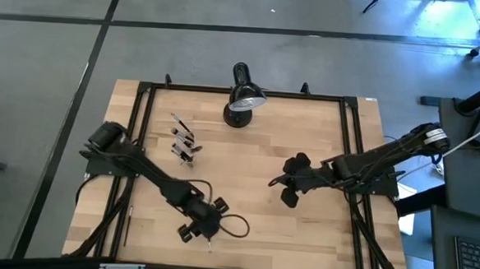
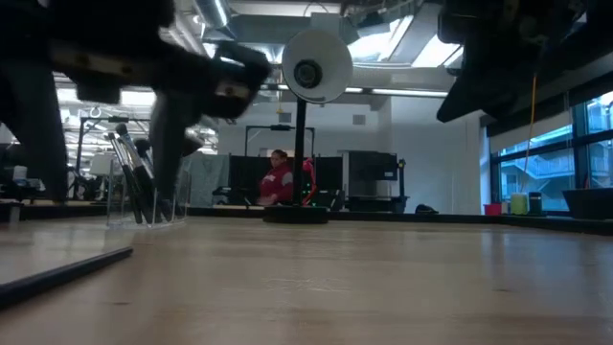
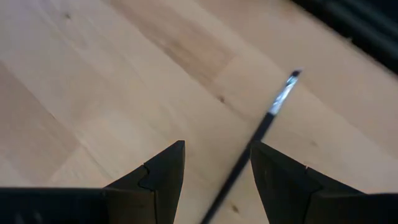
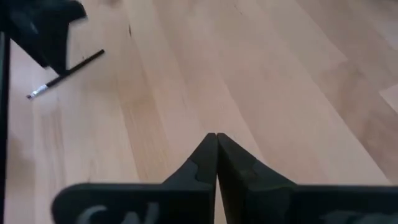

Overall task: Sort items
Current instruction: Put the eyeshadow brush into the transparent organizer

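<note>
A thin dark makeup brush [image 3: 264, 127] with a silvery ferrule lies flat on the wooden table. My left gripper [image 3: 217, 168] is open above it near the table's front middle [image 1: 202, 231], slanting down, one finger on each side of the handle. The right wrist view shows the same brush [image 4: 65, 74]. A clear cup [image 1: 183, 144] at the back left holds several brushes [image 2: 134, 172] upright. One more brush [image 2: 67, 268] lies by the table's left edge. My right gripper [image 4: 216, 140] is shut and holds nothing, raised over the table's right half [image 1: 274, 183].
A black desk lamp [image 1: 242, 97] stands at the table's far edge, in the middle. A black frame [image 1: 141, 129] runs round the tabletop. Bare wood lies between the two grippers. In the room beyond, a person in red [image 2: 278, 177] sits far off.
</note>
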Robot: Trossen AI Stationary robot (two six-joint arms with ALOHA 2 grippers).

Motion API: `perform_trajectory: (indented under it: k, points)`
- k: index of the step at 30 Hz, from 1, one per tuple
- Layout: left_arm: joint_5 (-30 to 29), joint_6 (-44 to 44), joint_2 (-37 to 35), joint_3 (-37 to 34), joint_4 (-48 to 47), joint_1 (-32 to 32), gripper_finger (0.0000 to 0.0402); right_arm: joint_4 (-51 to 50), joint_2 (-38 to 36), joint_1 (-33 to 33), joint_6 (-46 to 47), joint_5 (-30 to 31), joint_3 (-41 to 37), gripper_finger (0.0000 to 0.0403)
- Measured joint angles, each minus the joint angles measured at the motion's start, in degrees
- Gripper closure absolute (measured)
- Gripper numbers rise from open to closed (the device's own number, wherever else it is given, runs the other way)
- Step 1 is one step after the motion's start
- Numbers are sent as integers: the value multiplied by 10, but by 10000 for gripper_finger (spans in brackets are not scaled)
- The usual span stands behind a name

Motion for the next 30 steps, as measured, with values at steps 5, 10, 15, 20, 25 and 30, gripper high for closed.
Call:
perform_trajectory:
  k: [5, 10, 15, 20, 25, 30]
  points:
    - [16, 21, 46, 56, -62, 0, 234, 3, 0, 0, -2, -1, 0, 390]
    - [51, 21, 59, 75, -102, -5, 267, 3, 0, 0, -1, -5, 0, 389]
    - [43, 21, 58, 75, -99, -9, 294, 3, 0, 0, 1, -6, 0, 389]
    - [40, 40, 61, 73, -102, -16, 311, 3, 0, 0, 2, -15, 0, 389]
    - [1, 63, 61, 66, -101, -29, 319, 3, 0, 0, 5, -15, 0, 389]
    - [-31, 76, 61, 64, -98, -30, 319, 3, 0, 0, 12, -16, 0, 389]
